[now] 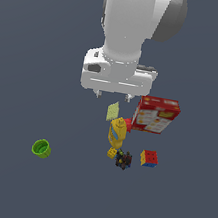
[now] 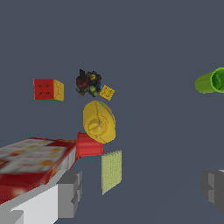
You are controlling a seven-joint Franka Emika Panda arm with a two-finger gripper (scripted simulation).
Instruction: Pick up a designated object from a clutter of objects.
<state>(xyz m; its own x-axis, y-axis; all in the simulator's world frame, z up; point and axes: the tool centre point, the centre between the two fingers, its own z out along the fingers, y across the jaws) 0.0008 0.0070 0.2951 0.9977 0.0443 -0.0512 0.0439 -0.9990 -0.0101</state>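
The designated object is a small dark lumpy thing with coloured specks, lying at the near end of the clutter; it also shows in the wrist view. It touches the yellow brick and lies to the exterior view's left of the multicolour cube. My gripper is open and empty, fingers wide apart, held high over the pale green card, well apart from the dark object.
A yellow bottle lies between the card and the brick. A red printed box stands beside them. A green cup lies alone at the exterior view's left.
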